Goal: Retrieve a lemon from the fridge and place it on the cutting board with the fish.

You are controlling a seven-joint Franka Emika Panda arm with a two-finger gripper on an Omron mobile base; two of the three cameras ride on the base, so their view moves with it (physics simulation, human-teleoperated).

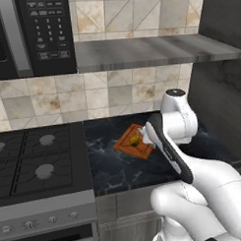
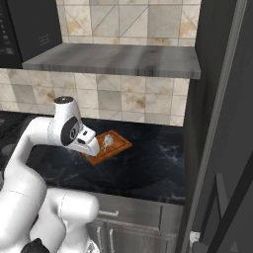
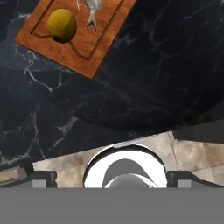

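Counter (image 2: 148, 168): black marbled stone, running back to the tiled wall.
Cutting board (image 2: 116, 147): orange-brown, lying flat on the counter, turned at an angle; its near left part is hidden behind the arm.
Fish (image 2: 107, 141): small pale silvery lump on the board, just right of the arm's end.
Arm (image 2: 66, 129): white, rising from the lower left, bent over the board's left side.
Shelf (image 2: 118, 60): grey wood, above the counter.
Fridge (image 2: 217, 123): dark grey, tall, along the right edge.
Cabinets (image 2: 128, 222): grey, below the counter.
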